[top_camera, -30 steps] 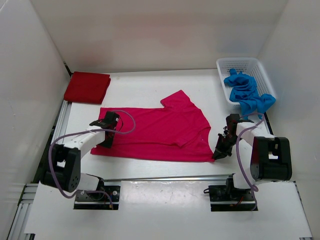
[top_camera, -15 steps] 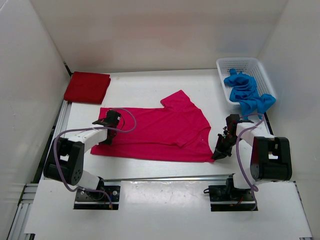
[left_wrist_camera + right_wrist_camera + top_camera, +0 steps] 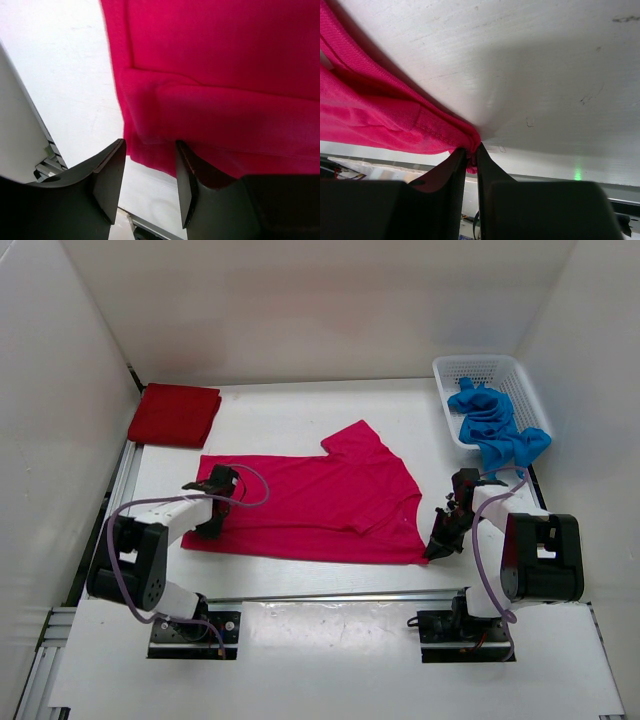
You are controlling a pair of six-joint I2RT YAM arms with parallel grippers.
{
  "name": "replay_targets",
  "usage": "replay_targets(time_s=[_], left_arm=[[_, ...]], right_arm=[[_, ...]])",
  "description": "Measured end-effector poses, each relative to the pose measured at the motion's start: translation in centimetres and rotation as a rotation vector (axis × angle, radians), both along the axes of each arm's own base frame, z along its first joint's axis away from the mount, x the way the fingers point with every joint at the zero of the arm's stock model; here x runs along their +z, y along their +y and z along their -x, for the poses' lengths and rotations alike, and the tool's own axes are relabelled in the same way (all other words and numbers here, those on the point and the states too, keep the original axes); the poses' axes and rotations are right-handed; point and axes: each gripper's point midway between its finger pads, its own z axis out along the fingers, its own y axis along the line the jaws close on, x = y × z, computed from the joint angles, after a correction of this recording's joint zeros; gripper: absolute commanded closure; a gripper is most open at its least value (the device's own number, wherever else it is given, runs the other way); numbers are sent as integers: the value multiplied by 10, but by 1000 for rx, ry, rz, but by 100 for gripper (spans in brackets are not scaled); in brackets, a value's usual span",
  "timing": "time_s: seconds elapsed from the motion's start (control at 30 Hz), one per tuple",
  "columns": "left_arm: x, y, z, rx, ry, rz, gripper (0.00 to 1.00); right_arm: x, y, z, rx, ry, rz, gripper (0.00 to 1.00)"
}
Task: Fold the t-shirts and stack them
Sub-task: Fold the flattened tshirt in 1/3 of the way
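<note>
Magenta-pink cloth t-shirt [image 3: 310, 505] lies spread flat on the white table [image 3: 300, 405]. Our right gripper [image 3: 470, 149] pinches its near right corner, which we judge anchors it for a fold. Our left gripper [image 3: 150, 147] stands spread over the left edge, not yet closed on it.

Robot lab test cell; plain white panel walls [image 3: 300, 310] box in white table [image 3: 290, 410]; aluminium rail [image 3: 330, 595] at near edge; arm bases [image 3: 193, 632] bolted down
</note>
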Motion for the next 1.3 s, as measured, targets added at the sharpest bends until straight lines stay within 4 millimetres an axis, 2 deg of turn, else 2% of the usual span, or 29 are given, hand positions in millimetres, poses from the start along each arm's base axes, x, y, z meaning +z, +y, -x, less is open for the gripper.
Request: replay_targets(time_s=[0.07, 0.2, 0.37, 0.53, 0.57, 0.6, 0.73, 0.87, 0.97, 1.1, 1.2, 1.23, 1.27, 1.3], left_arm=[[-4, 0, 3, -1, 31, -6, 45], [-2, -3, -6, -2, 31, 0, 47], [-4, -5, -10, 0, 36, 3, 64], [-5, -5, -9, -1, 45, 2, 76], [-5, -4, -9, 1, 45, 2, 80], [-5, -4, -9, 2, 45, 2, 90], [2, -2, -18, 16, 28, 6, 90], [16, -1, -45, 48, -26, 27, 90], [19, 3, -69, 80, -39, 43, 83], [5, 10, -80, 116, 43, 43, 72], [-8, 14, -77, 129, 113, 38, 55], [-6, 15, -77, 130, 126, 32, 46], [-4, 15, -79, 130, 129, 34, 30], [-1, 16, -80, 134, 129, 34, 25]], right_arm=[[0, 0, 0, 2, -1, 0, 84], [0, 0, 0, 4, -2, -1, 84], [0, 0, 0, 6, -2, -1, 84], [0, 0, 0, 7, -3, -1, 84], [0, 0, 0, 7, -3, -1, 84], [0, 0, 0, 7, -3, -1, 84], [0, 0, 0, 7, -3, -1, 85], [0, 0, 0, 8, -3, -1, 86], [0, 0, 0, 8, -4, -1, 86], [0, 0, -1, 9, -6, -3, 86], [0, 0, -1, 14, -8, -4, 86], [0, 0, -1, 16, -9, -4, 85], [0, 0, -1, 18, -9, -4, 81], [0, 0, -1, 20, -11, -4, 79]])
